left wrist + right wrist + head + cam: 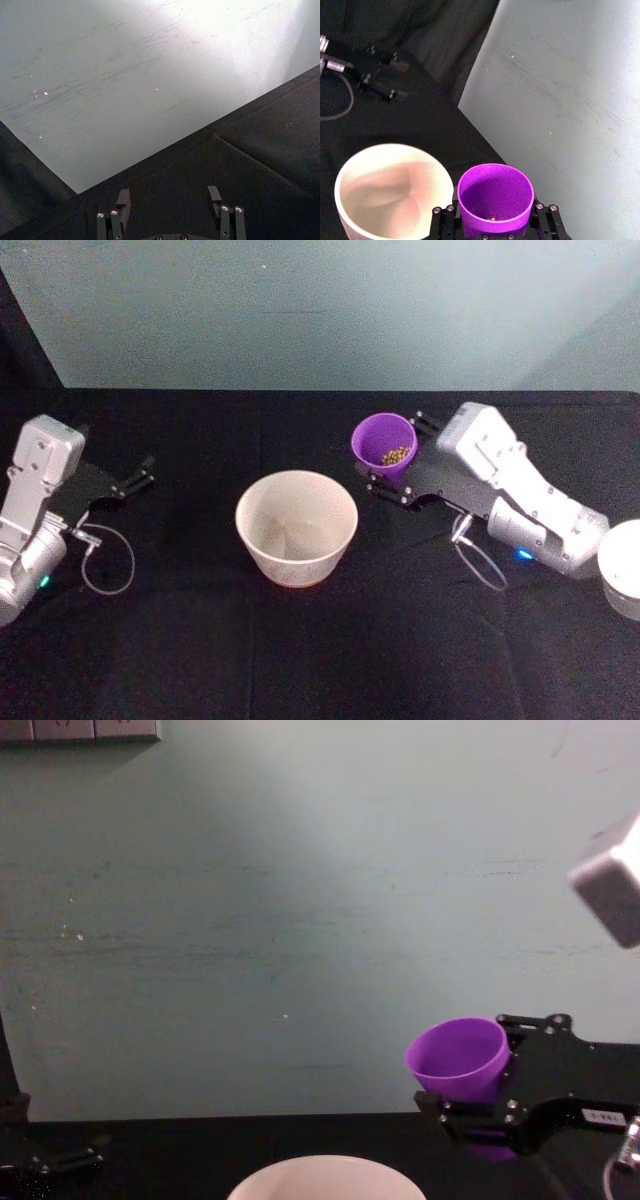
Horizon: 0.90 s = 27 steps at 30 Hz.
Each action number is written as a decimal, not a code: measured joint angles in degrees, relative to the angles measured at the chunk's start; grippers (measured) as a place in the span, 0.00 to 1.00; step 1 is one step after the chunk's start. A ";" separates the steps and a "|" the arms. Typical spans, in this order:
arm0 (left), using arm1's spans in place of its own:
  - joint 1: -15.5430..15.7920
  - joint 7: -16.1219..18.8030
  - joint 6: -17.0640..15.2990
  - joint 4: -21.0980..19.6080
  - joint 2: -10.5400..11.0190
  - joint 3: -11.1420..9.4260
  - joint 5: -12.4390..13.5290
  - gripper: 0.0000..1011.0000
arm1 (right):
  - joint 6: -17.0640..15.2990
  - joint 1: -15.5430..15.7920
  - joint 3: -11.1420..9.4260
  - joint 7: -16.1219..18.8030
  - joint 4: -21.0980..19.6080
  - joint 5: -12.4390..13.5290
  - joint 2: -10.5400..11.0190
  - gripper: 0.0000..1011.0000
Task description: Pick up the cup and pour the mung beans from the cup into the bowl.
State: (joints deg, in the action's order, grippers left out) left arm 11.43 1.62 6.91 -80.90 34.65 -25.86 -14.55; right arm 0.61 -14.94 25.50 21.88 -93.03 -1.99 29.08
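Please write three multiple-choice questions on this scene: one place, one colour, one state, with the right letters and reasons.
1. Relative to the bowl, the cup is: A) inside it B) right of it, in the right gripper C) left of it, standing free
2. The cup's colour: A) purple B) white C) green
3. The bowl is: A) full of beans B) overturned C) upright, empty
Answers: 1 B, the gripper clamps its sides; the left gripper lies open far left. 2 A, its wall is purple. 3 C, the mung beans are in the cup.
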 joint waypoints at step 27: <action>0.00 0.00 0.00 0.00 0.00 0.00 0.00 0.99 | -13.06 -9.60 13.65 2.95 -4.25 -30.78 -0.53 0.72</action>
State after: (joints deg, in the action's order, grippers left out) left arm 11.43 1.62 6.91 -80.90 34.65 -25.86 -14.55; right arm -12.46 -24.54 39.15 24.83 -97.28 -32.76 28.54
